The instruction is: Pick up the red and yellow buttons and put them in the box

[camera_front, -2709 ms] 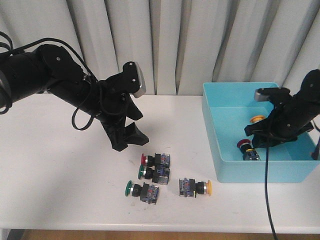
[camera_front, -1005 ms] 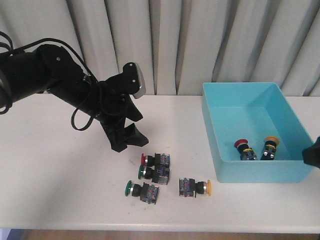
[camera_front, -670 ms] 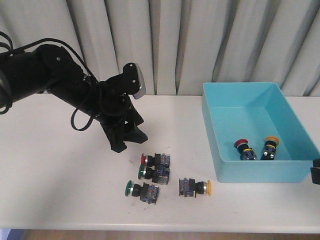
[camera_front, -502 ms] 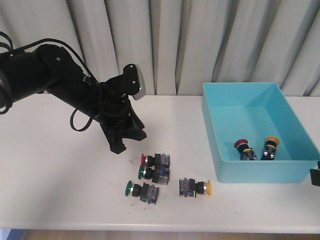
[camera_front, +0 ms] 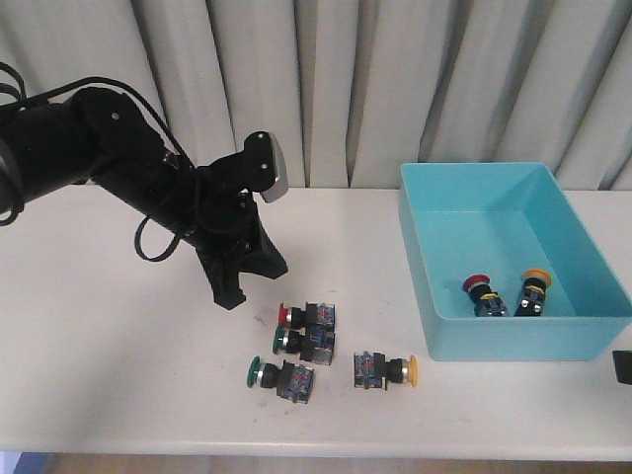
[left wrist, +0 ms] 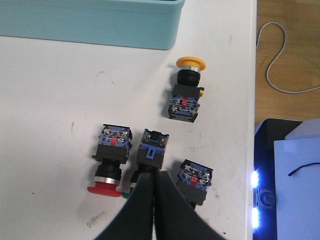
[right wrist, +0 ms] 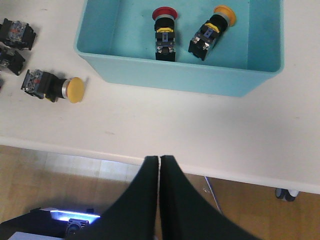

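A red button and a yellow button lie on the white table among green-capped ones. Both show in the left wrist view, red and yellow. My left gripper is shut and empty, hovering just behind the cluster, its tips over the middle green button. The turquoise box holds a red button and a yellow button. My right gripper is shut and empty, beyond the table's front edge, in front of the box.
Two green-capped buttons lie beside the red one. Grey curtains hang behind the table. Only a bit of the right arm shows in the front view. The floor and a cable lie past the table edge.
My left gripper's jaws have closed and it has shifted slightly. My right arm has left the box, with the yellow button now lying inside, and drawn back to the right edge.
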Available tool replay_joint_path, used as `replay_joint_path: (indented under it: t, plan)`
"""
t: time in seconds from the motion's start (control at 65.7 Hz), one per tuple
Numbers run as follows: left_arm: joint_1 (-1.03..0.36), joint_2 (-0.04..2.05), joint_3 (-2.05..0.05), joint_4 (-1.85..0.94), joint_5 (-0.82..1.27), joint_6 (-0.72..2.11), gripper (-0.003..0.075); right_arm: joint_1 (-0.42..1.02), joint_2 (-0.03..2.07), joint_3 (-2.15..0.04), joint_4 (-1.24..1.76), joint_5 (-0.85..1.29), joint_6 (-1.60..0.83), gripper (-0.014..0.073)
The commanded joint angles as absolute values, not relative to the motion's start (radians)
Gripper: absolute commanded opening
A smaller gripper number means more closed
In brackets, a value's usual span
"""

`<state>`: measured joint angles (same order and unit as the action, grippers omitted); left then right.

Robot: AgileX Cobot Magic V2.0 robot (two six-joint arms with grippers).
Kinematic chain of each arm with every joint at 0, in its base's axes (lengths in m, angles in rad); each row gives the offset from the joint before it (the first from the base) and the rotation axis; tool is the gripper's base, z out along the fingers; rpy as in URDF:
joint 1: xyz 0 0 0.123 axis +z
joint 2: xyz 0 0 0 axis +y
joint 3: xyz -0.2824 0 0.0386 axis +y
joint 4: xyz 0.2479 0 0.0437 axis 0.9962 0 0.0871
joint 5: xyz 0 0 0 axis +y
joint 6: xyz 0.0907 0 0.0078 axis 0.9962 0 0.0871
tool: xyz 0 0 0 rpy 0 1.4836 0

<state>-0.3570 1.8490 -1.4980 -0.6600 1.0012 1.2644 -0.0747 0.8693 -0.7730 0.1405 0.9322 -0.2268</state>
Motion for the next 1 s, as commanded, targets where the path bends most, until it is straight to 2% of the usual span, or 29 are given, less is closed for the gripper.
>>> replay_joint_path:
  t: [0.0, 0.487, 0.609, 0.791, 0.989]
  plan:
    - [-0.358, 1.800, -1.528, -0.711, 0.996, 1.256, -0.0007, -0.076, 0.865, -0.800, 0.143, 0.891, -0.231, -0.0007]
    - [-0.358, 1.796, -1.528, -0.702, 0.988, 1.256, -0.0007, -0.076, 0.865, -0.800, 0.143, 0.889, -0.231, -0.0007]
    - [-0.358, 1.774, -1.538, -0.595, 0.978, 1.258, -0.0007, -0.076, 0.865, -0.800, 0.143, 0.889, -0.231, -0.0007]
    - [-0.358, 1.685, -1.602, -0.394, 1.042, 1.256, -0.0007, -0.076, 0.865, -0.800, 0.143, 0.888, -0.231, -0.0007]
    - [-0.357, 1.514, -1.610, -0.342, 0.989, 1.244, -0.0007, -0.076, 0.865, -0.800, 0.143, 0.888, -0.231, -0.0007]
